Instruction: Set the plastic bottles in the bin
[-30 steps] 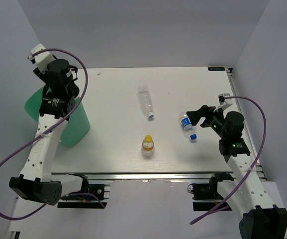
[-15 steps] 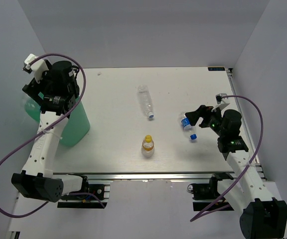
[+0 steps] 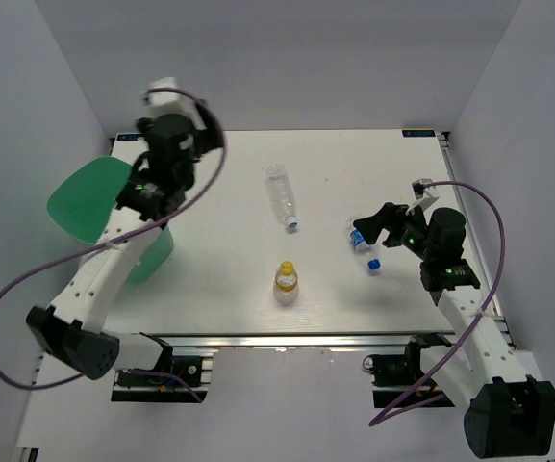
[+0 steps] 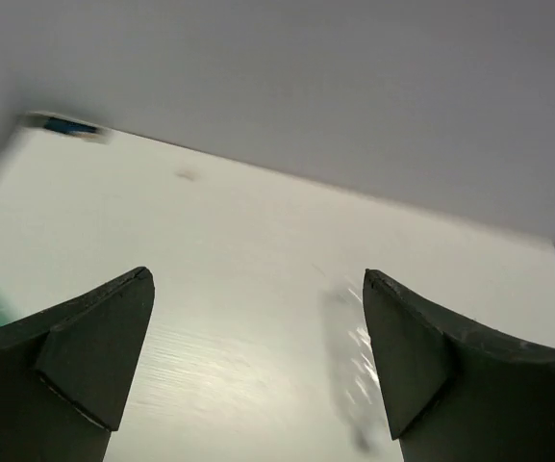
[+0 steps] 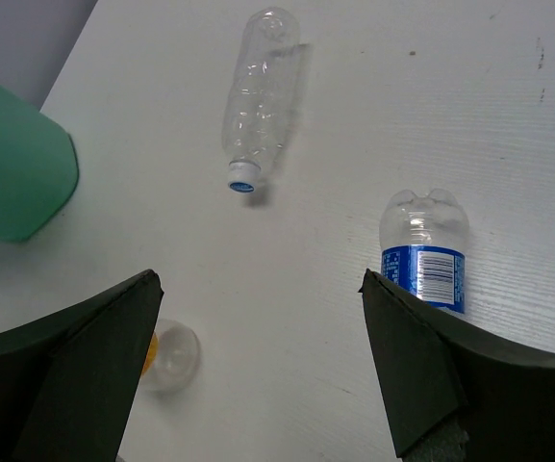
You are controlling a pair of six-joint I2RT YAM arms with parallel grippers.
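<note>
Right wrist view: "The right gripper (image 5: 260, 279) has its jaws spread wide with nothing between them," says the first engineer. "The blue-labelled bottle (image 5: 423, 255) lies on the table (image 5: 402, 77) just beside one finger. Where should it take hold?"

"Across the labelled middle, jaws square to the long axis," says the second. "It looks empty, so it is probably very light, thin-walled and springy. A hard squeeze would likely buckle it, and being round and smooth it may roll or slip out. The clear bottle (image 5: 258, 101) lying farther out should behave the same. The yellow-capped bottle (image 3: 286, 279) stands upright and looks empty too, so it is likely also light and springy."

"And the left gripper (image 4: 256, 279)?"

"Also spread and empty, in a blurred view of the table. The bin (image 3: 89, 197) sits at the table's left edge, well apart from all three bottles."
</note>
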